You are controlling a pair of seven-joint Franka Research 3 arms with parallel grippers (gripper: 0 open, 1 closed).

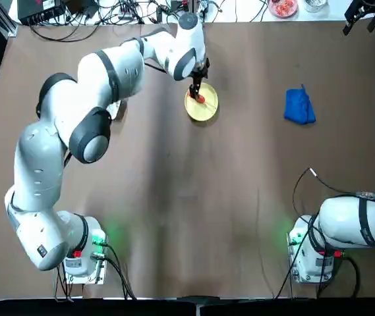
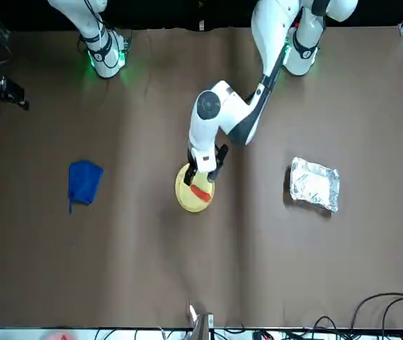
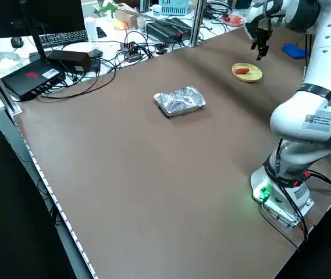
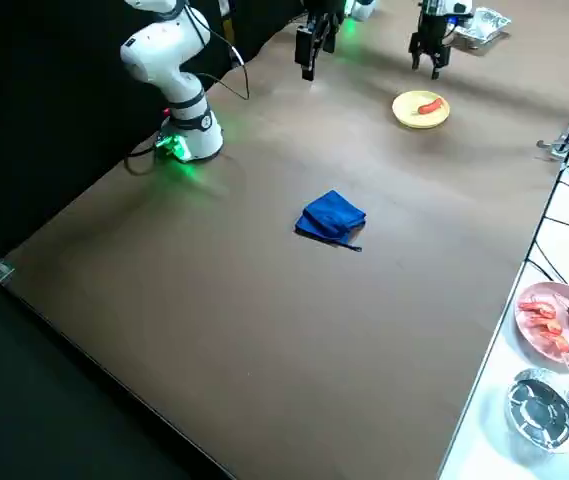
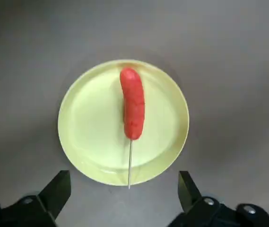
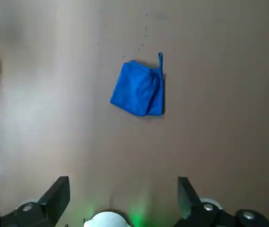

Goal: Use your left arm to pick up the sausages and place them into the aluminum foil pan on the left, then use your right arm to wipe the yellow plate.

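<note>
- My left gripper point(image 5: 120, 201) hangs above the yellow plate point(image 5: 91, 142), fingers spread wide and holding nothing; in the top view it sits over the plate's far edge point(image 1: 196, 92)
- The sausage point(image 5: 132, 109) lies on the yellow plate, roughly along its middle line, with a thin stick jutting from one end and reaching the plate's rim; in the front view the sausage point(image 2: 201, 193) shows just below my fingertips
- The aluminum foil pan point(image 2: 314, 184) rests on the brown table point(image 2: 116, 269), well apart from the plate, on my left side; in the left side view the pan point(image 3: 180, 101) stands nearer the camera than the plate point(image 3: 247, 72)
- My right gripper point(image 6: 120, 201) is raised near its own base, fingers parted and empty, looking down on the blue cloth point(image 6: 139, 89)
- The blue cloth point(image 1: 299, 106) lies crumpled on the table, well to the right of the plate
</note>
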